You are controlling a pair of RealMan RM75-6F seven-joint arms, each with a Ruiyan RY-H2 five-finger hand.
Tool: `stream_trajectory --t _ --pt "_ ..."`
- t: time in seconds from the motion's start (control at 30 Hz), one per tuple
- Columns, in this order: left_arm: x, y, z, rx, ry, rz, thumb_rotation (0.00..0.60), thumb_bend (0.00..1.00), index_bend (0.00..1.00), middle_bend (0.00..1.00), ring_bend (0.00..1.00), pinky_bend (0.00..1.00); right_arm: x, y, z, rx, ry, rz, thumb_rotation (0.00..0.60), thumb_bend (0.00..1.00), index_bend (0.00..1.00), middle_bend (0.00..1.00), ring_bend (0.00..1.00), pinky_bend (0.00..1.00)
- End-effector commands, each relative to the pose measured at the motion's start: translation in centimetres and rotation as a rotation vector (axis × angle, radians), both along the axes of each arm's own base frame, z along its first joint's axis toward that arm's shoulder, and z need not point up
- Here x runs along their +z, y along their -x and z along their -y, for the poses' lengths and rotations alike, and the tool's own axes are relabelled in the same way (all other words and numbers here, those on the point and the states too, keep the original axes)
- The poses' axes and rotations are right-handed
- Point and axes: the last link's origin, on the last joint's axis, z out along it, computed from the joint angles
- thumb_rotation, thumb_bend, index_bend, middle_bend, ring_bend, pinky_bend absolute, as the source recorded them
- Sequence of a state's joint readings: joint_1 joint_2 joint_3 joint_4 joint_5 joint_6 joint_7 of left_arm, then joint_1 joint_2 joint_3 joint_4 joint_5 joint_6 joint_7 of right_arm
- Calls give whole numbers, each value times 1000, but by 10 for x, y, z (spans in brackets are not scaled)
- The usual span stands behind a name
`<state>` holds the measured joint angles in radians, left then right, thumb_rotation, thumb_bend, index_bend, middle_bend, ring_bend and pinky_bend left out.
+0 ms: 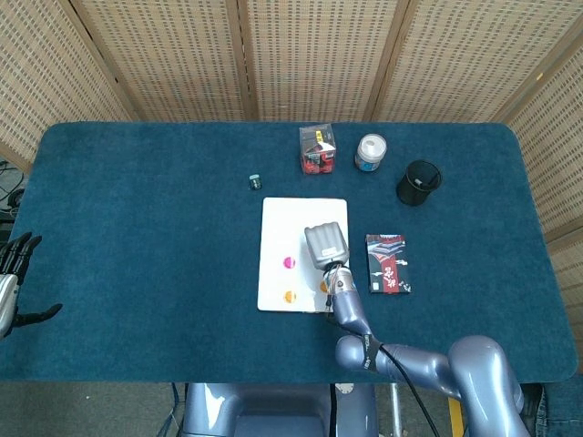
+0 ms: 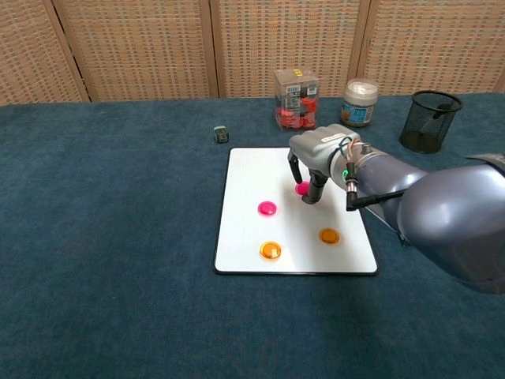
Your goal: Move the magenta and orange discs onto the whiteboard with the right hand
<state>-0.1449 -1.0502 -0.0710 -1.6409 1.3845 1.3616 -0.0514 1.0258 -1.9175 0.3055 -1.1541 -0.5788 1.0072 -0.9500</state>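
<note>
The right hand [image 2: 312,170] is hovering over the whiteboard [image 2: 245,229], its fingers pinching a magenta disc [image 2: 301,188] just above the board's upper middle. A second magenta disc [image 2: 267,208] is lying near the whiteboard's centre, and two orange discs [image 2: 271,251] [image 2: 329,235] are sitting towards its near edge. The left hand [image 1: 11,273] is hovering over the bench's left edge, far left of the whiteboard, fingers spread and holding nothing. Beyond the whiteboard's far edge are standing a clear box [image 2: 297,98], a jar [image 2: 360,102] and a black mesh cup [image 2: 428,121].
</note>
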Motion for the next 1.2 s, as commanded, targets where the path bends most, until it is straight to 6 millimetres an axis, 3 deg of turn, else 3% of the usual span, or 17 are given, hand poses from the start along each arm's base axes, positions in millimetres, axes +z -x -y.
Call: stream_trajectory --t 0.03,0.4,0.67,0.9,1.07,1.2 --pt "0 0 0 -1 0 0 600 0 0 0 0 0 0 0 -1 2 -1 1 600 364 459 904 951 1000" --pt "2 0 0 -2 -2 5 600 0 0 0 0 0 0 0 -3 6 -3 -10 600 365 415 904 951 1000" --pt "2 0 1 -5 -5 6 600 0 0 0 0 0 1 1 -5 6 -7 -12 600 363 277 904 951 1000" --pt "2 -1 1 -6 -2 8 600 0 0 0 0 0 8 -1 -8 19 -1 2 600 368 275 904 951 1000" --pt "2 -1 1 -7 0 10 600 0 0 0 0 0 38 -6 -17 78 33 49 600 388 275 904 951 1000" --pt "3 -2 4 -17 -2 14 600 0 0 0 0 0 82 4 -30 150 91 118 600 389 292 891 951 1000"
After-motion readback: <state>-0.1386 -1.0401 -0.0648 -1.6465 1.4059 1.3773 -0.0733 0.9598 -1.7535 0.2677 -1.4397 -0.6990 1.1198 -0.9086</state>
